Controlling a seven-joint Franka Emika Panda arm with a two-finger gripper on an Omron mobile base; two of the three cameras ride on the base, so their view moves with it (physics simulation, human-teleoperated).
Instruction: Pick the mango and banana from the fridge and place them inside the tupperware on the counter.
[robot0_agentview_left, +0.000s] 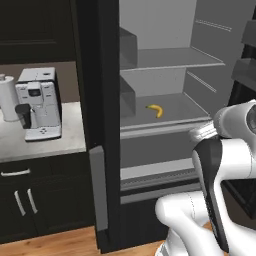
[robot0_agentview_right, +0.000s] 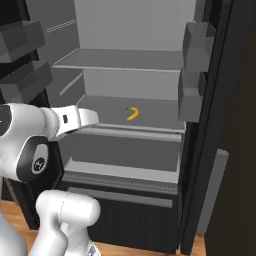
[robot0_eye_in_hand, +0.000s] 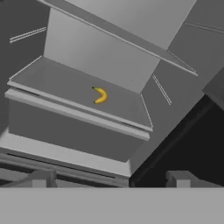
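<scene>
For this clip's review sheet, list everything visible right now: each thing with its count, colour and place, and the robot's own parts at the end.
curved yellow banana: one, yellow, lying on the middle grey shelf of the fridge, alone there.
tall fridge with grey interior: one, dark outside and grey inside, door open, with door bins at the side.
light grey stone counter: one, pale grey, left of the fridge over dark cabinets with silver handles.
boxy coffee machine: one, silver-white, on the counter.
white paper towel roll: one, white, upright beside the coffee machine.
wooden floor: brown, below the cabinets.
white robot arm: one, white with dark joints, in front of the fridge.
hand: one, open, holding nothing, short of the banana.
</scene>
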